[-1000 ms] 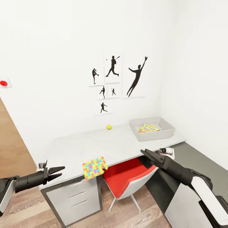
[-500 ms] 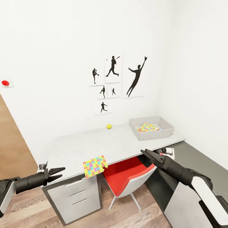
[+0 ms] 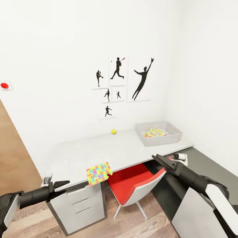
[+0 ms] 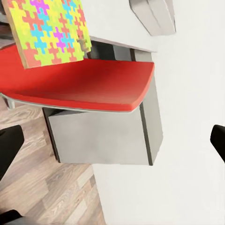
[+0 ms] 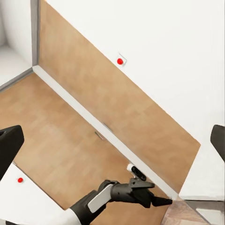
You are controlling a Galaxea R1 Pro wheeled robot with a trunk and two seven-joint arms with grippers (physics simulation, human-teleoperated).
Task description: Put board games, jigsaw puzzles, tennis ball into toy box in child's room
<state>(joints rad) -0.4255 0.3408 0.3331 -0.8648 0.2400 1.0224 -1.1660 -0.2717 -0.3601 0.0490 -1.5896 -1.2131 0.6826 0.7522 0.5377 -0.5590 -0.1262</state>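
One jigsaw puzzle (image 3: 99,173) lies on the front edge of the pale table (image 3: 125,148), one corner hanging over; it also shows in the left wrist view (image 4: 49,30). The tennis ball (image 3: 113,131) rests near the wall. The grey toy box (image 3: 172,138) stands at the table's right end with a second jigsaw puzzle (image 3: 154,133) inside. My left gripper (image 3: 65,185) hovers open, low, off the table's left front corner. My right gripper (image 3: 157,159) is open, just off the front edge below the toy box. The board games and the bed are out of view.
A red chair (image 3: 132,185) is pushed under the table, next to a grey drawer unit (image 3: 79,206). A lower dark-topped cabinet (image 3: 208,163) runs along the right wall. A wooden door (image 3: 13,155) stands at left.
The view has shifted slightly. My left gripper has dropped a little lower beside the table's corner, and my right gripper has edged to the right. The toys have not moved.
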